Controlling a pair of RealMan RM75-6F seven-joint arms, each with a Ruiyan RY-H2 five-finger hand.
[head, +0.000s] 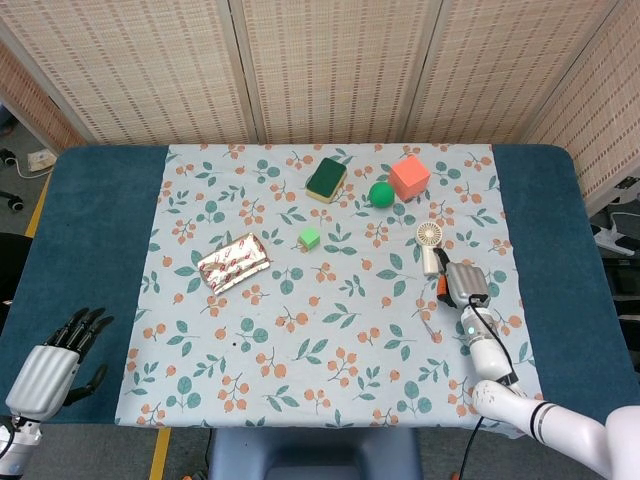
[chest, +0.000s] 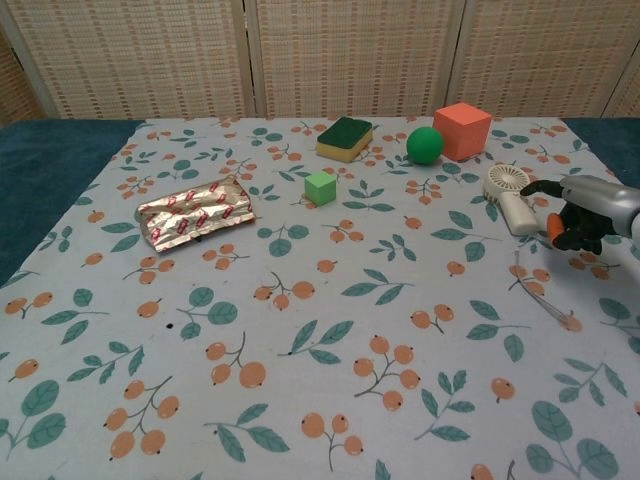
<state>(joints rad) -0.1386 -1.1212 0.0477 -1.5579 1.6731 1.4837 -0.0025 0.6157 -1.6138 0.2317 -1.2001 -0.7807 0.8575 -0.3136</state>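
My right hand hovers low over the floral cloth at the right side, just right of a small white hand-held fan that lies flat. One finger reaches toward the fan's handle and the others curl downward; a small orange object is in the hand, and I cannot tell whether it touches the fan. My left hand hangs off the table's front left corner, fingers apart, holding nothing; the chest view does not show it.
On the cloth lie a silver-red foil packet, a small green cube, a green-yellow sponge, a green ball and an orange-red cube. Folding screens stand behind.
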